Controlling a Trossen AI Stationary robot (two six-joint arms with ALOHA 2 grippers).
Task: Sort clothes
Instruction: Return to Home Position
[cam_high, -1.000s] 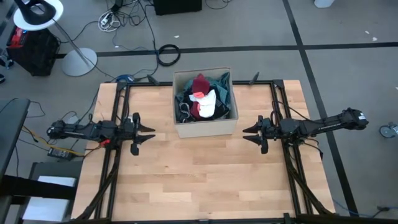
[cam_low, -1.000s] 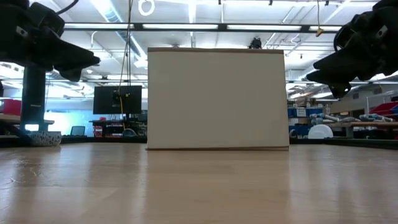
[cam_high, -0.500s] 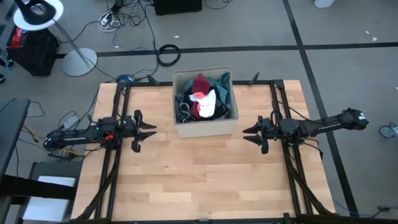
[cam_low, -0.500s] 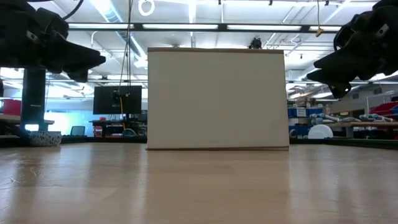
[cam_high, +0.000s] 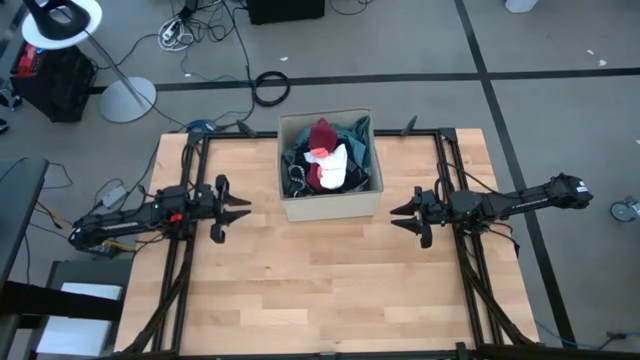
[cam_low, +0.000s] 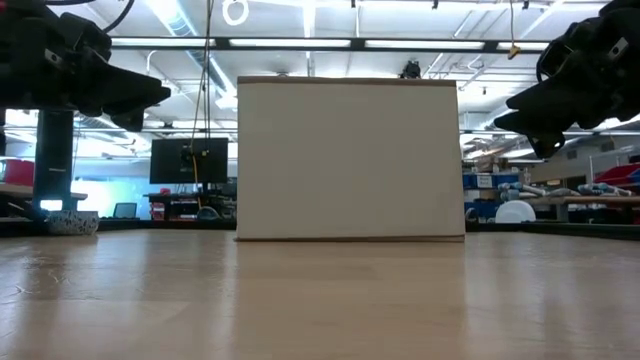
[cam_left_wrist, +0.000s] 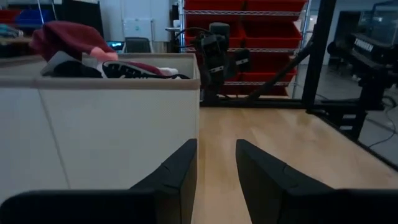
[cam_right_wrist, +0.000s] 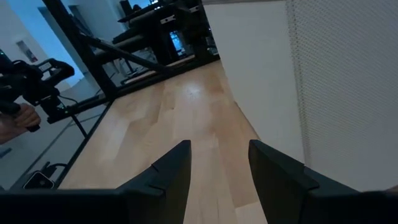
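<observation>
The clothes (cam_high: 326, 160), dark red, white, teal and black, lie piled in a tan cardboard box (cam_high: 330, 205) at the table's far middle; their tops show over the box rim in the left wrist view (cam_left_wrist: 74, 53). My left gripper (cam_high: 245, 209) is open and empty, left of the box, above the table. My right gripper (cam_high: 393, 215) is open and empty, right of the box. Both point at the box.
The box's near wall (cam_low: 350, 160) fills the middle of the low view. Bare wooden table top (cam_high: 320, 290) lies on the near side of the box. Dark frame rails (cam_high: 185, 270) run along the table's left and right sides.
My left gripper has gone a little toward the box, to the table's right, staying open. The right arm and the clothes have kept still.
</observation>
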